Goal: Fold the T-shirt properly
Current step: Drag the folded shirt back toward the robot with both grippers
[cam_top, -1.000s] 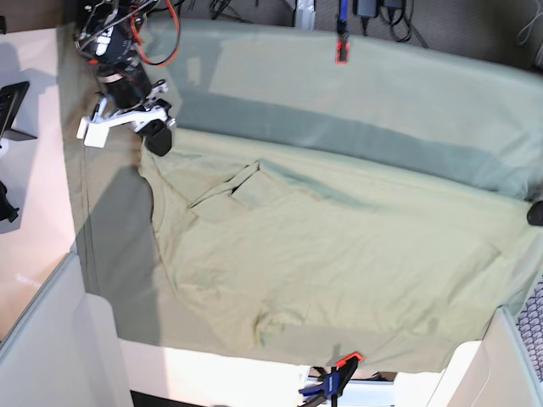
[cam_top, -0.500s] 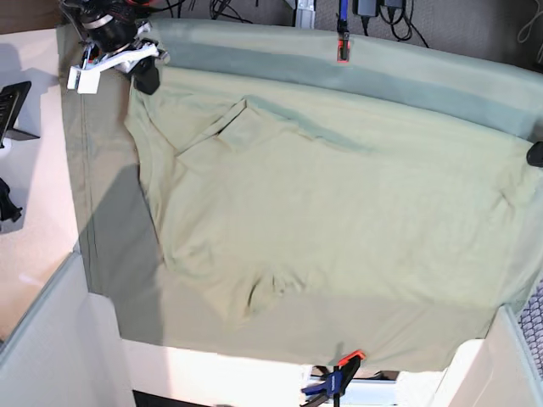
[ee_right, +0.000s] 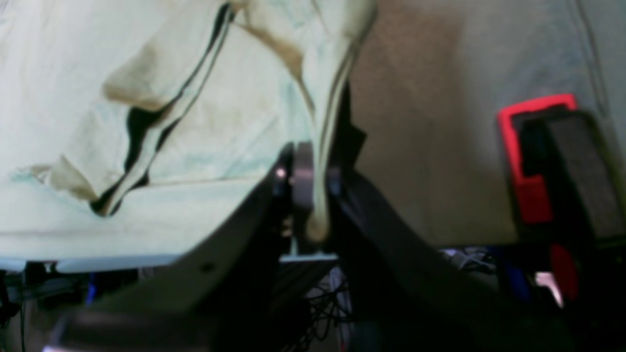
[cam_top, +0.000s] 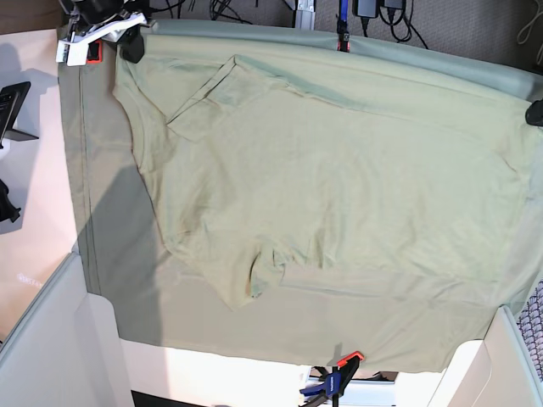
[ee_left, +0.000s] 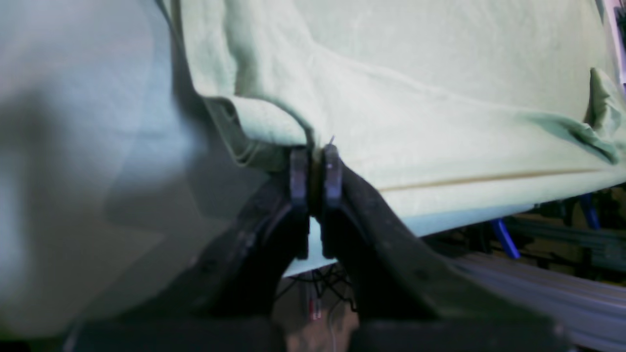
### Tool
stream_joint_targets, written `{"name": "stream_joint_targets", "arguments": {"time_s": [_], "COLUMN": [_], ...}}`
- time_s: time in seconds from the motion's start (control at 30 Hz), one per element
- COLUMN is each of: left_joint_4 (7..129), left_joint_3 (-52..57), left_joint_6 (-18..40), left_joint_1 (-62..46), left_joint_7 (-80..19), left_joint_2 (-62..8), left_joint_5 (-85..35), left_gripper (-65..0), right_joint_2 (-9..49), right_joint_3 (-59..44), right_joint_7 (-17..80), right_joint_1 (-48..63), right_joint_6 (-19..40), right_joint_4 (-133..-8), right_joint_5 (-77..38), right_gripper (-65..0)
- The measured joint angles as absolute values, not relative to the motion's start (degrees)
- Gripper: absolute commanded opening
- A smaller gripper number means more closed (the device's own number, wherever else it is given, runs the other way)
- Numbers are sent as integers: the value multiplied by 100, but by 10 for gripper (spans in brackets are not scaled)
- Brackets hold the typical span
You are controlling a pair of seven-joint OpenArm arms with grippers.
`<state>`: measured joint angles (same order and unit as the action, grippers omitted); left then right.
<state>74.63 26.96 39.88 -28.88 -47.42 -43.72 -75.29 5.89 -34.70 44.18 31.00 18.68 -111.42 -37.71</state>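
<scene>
The pale green T-shirt [cam_top: 339, 170] lies spread wide over the darker green tablecloth [cam_top: 110, 246], its far edge stretched along the table's back edge. My right gripper [cam_top: 131, 47], at the far left corner in the base view, is shut on a corner of the shirt; the right wrist view shows the cloth [ee_right: 171, 122] pinched in the gripper [ee_right: 313, 195]. My left gripper [cam_top: 534, 112], at the right edge, is shut on the shirt's other corner; the left wrist view shows the hem [ee_left: 415, 98] caught in the gripper [ee_left: 313, 151]. A folded flap [cam_top: 208, 97] lies near the left corner.
An orange clamp [cam_top: 343, 42] holds the tablecloth at the back, and an orange and blue clamp [cam_top: 339, 373] at the front. A red clamp [ee_right: 530, 161] sits beside my right gripper. Pale partitions [cam_top: 51, 339] stand at the front left and front right. A black object [cam_top: 13, 106] lies left of the cloth.
Both grippers have moved toward the table's back edge, dragging the T-shirt with them. The shirt now lies farther back and stretched flatter.
</scene>
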Motion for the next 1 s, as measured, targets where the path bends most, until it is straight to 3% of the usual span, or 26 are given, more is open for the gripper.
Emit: {"name": "stream_joint_targets", "arguments": {"time_s": [0.23,0.33,0.4,0.5,0.8,1.0], "left_joint_4": [7463,7463,7463,7461,7546,8088], "left_joint_3": [2696,2698,2716,2746,3868,3935], "left_joint_6": [3990,3981,3972,3975,3972,3970], "left_joint_1": [-2886,-2954,-3087,-3273,-3282,-3269], "left_joint_7": [-4624,-4469,-4348,-4329,-4265,-4040], "left_joint_2": [-4200,-4200,-4224,-4206,-4222,-4257], "left_joint_5": [-7323,-7111,-7120,-7091,-7137,-7019], "left_gripper": [-645,-538,-474,-393,-391,-391], "right_joint_2": [587,587,589,602,600,589], "right_joint_3": [-3470,-3483,-3516,-3540,-4257,-4344], "right_joint_7": [4416,4370,4357,4397,4381,4292], "right_joint_1": [3114,3159,3225,3253,3100,2091], "right_joint_6": [1868,1863,1841,1841,1844,1844], "right_joint_4": [-11142,-11142,-11142,-11142,-11155,-11153], "right_joint_5": [-3492,-3251,-3135,-3105,-3452,-3538], "right_gripper": [-650,-414,-307,-296,-296,-296]}}
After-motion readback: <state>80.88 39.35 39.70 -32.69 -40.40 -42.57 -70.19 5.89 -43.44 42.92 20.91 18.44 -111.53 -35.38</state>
